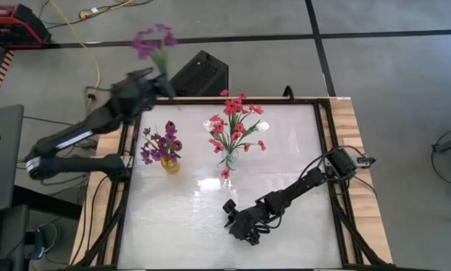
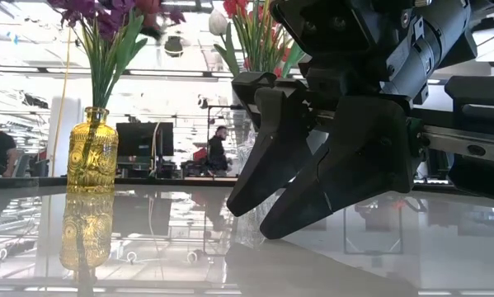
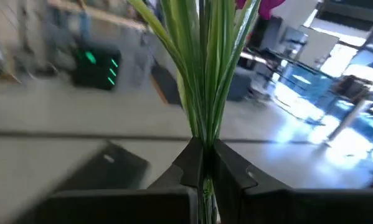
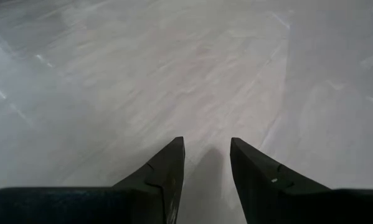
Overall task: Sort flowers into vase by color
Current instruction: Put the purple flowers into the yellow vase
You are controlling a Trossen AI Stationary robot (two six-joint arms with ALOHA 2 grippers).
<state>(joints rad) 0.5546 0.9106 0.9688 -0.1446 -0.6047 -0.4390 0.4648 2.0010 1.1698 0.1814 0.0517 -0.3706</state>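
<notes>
My left gripper (image 1: 163,84) is raised over the table's far left edge, shut on a purple flower sprig (image 1: 153,41). Its green stems (image 3: 205,74) run up from between the fingers. A yellow vase (image 1: 170,165) holds purple flowers (image 1: 160,144) by their stems. A clear vase (image 1: 230,159) at the table's middle holds red flowers with white buds (image 1: 237,124). My right gripper (image 1: 238,223) is open, low over the table's near middle, with nothing between its fingers (image 4: 205,155). My left gripper pinches the sprig's bundle of thin green stems and leaves (image 3: 204,142) between its two fingers, at the lower part of the stems. The sprig is lifted clear of the table, its purple bloom (image 3: 270,6) at the end away from the fingers.
In the low view the right gripper (image 2: 312,177) stands in front of the clear vase, with the yellow vase (image 2: 91,153) to its left. A black box (image 1: 201,74) sits beyond the table's far edge. Bare white tabletop (image 1: 172,226) lies near the front.
</notes>
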